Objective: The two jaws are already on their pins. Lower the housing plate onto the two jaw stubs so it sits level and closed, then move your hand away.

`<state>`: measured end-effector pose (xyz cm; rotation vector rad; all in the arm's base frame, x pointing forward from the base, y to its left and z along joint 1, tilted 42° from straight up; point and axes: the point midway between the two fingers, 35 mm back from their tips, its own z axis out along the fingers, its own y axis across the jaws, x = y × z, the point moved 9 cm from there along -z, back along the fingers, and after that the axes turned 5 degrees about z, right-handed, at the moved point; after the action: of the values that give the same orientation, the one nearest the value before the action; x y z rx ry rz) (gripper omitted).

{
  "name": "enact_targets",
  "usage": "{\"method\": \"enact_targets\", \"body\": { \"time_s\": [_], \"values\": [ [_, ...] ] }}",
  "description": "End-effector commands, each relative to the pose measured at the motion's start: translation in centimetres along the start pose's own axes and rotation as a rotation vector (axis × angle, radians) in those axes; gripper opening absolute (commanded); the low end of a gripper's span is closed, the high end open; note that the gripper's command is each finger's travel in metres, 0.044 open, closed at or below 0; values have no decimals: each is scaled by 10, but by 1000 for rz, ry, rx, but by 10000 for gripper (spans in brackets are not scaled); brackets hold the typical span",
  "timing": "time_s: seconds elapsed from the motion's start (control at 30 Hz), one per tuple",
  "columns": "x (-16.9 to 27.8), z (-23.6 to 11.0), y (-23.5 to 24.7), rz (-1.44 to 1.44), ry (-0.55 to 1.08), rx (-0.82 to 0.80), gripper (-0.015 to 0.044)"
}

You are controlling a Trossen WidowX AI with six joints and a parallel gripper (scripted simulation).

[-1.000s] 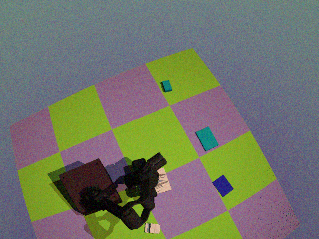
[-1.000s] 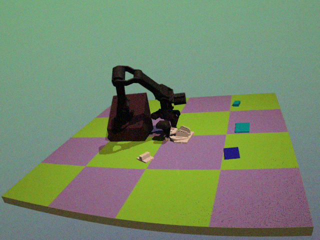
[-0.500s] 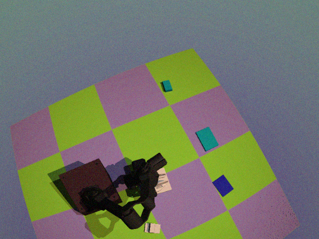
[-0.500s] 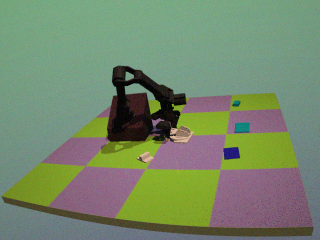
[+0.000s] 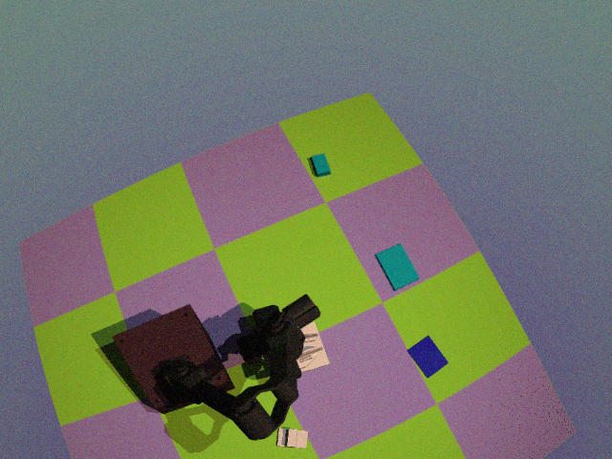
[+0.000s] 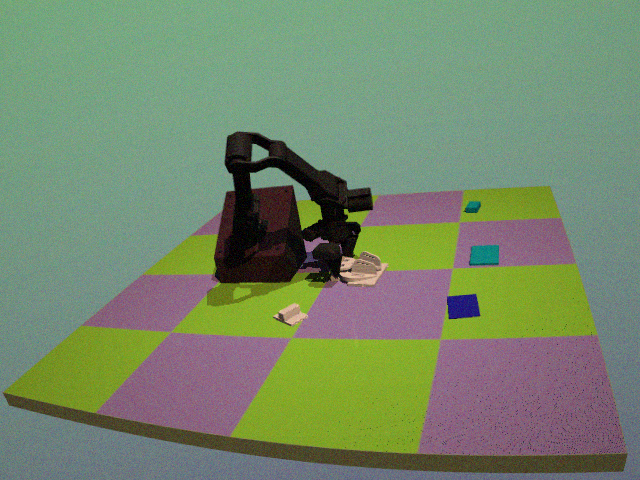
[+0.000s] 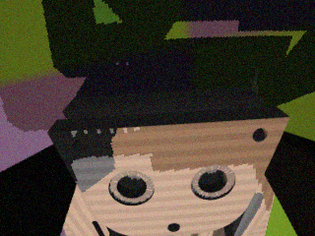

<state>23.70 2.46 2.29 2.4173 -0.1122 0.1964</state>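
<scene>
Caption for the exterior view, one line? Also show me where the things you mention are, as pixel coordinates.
Dark arm [image 6: 297,160] bent low over a pale slotted assembly [image 6: 376,279], blue square [image 6: 463,306] lying apart.

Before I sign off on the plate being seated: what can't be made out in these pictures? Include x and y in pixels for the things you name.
- Stubs under the housing plate [image 7: 197,147]: wrist, covered by the plate.
- Whether it sits level: exterior, gripper [image 6: 338,258] in front.
- Fingertips' contact: wrist, dark and cut off below.
- Plate's lower edge: wrist, cropped by the frame.

The six-joint arm [image 5: 256,415] [image 6: 305,173] is matte black, with blocky joint housings, a forked link framing an opening, and a stubby boxy protrusion near the wrist.
</scene>
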Motion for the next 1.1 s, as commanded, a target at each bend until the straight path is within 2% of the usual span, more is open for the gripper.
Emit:
{"method": "enact_targets", "body": {
  "time_s": [0.0,1.07],
  "values": [
    [0,1,0,-7,0,-4,351],
    [0,8,0,-6,0,-4,351]
  ]
}}
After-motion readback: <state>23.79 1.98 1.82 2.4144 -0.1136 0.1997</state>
